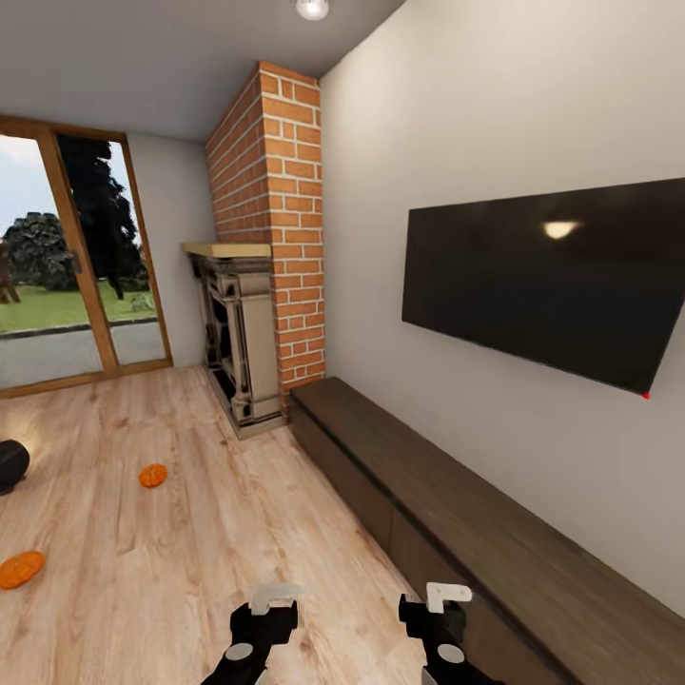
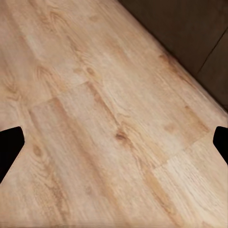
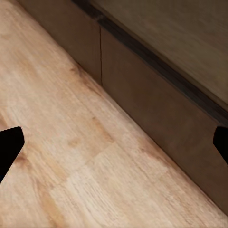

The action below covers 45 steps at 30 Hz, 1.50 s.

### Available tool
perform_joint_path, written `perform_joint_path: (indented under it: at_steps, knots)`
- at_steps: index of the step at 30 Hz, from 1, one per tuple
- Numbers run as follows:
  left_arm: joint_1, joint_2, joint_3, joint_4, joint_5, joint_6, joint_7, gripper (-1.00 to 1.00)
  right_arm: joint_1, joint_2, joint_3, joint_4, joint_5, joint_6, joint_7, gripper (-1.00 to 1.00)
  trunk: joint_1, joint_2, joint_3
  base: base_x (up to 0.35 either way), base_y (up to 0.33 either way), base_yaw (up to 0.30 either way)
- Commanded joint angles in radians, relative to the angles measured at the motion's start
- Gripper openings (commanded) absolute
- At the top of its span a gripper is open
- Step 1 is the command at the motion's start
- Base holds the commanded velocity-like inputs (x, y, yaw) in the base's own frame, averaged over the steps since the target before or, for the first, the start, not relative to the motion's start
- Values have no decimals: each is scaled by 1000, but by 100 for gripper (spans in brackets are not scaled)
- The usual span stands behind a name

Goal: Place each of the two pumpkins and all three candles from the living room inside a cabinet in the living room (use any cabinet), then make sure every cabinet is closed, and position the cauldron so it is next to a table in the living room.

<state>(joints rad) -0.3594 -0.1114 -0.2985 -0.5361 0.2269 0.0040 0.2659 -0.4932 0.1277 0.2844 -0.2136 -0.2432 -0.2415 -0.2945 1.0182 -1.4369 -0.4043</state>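
Note:
Two orange pumpkins lie on the wood floor in the head view, one (image 1: 152, 475) mid-left and one (image 1: 21, 569) at the left edge. The black cauldron (image 1: 9, 463) is cut by the left edge. Along the right wall, under the TV, runs the long dark cabinet (image 1: 457, 514), its visible fronts shut. My left gripper (image 1: 271, 609) and right gripper (image 1: 436, 609) hang low at the bottom, both open and empty. The left one (image 2: 114, 147) is over bare floor; the right one (image 3: 114, 147) is close to the cabinet front (image 3: 156, 80). The candles and the table are out of view.
A brick chimney (image 1: 276, 219) with a grey fireplace (image 1: 238, 333) stands at the cabinet's far end. A black TV (image 1: 552, 276) hangs on the right wall. Glass doors (image 1: 67, 266) close the far left. Open floor lies between me and the pumpkins.

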Motion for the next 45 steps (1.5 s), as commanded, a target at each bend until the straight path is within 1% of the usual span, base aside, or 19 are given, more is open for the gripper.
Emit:
perform_joint_path:
  at_steps: [1,2,9,13,23,45]
  knots:
    - [-1,1,-8,-1,10,1,9,100,-1,0,9,0,-10,-4,-5,100,-4,7,2,0,0,288]
    - [-1,1,-8,-2,10,1,9,100,-1,0,9,0,-10,-4,-5,100,-8,14,5,0,0,288]
    - [-1,1,-8,-5,11,1,10,100,-1,0,9,-1,-10,-4,-5,100,-8,14,5,3,7,284]
    - [-1,4,-7,-5,11,1,10,100,-1,1,11,-2,-10,-5,-5,100,-8,14,5,106,148,139]
    - [-1,5,-8,-4,11,1,10,100,-1,1,12,-3,-10,-5,-5,100,-8,14,5,242,182,19]
    - [-1,5,-8,-3,11,1,10,100,-1,1,12,-3,-10,-5,-5,100,-8,14,5,305,122,0]
